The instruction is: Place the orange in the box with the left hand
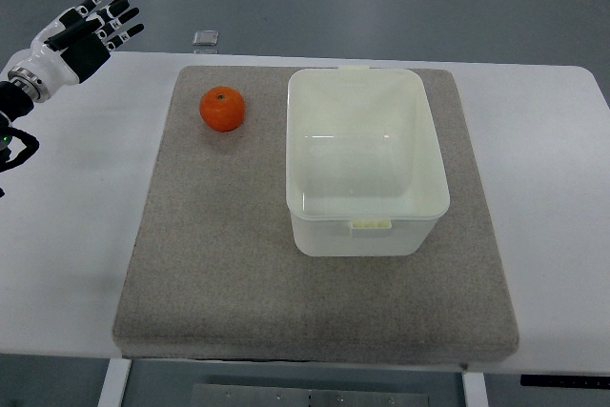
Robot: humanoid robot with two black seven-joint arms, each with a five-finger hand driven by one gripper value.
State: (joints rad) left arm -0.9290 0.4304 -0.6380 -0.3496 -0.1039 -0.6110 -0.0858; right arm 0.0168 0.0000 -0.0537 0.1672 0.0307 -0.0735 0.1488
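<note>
An orange [222, 109] rests on the grey mat [219, 235], toward its far left corner. To its right stands a pale, translucent plastic box [367, 161], uncovered and with nothing inside. My left hand [100, 21] hovers at the upper left, over the table's far edge and well left of the orange, its fingers spread and holding nothing. The right arm is out of sight.
The mat lies on a white table [543, 169]. A small square silvery object [206, 38] sits just beyond the table's far edge. Grey floor shows behind the table.
</note>
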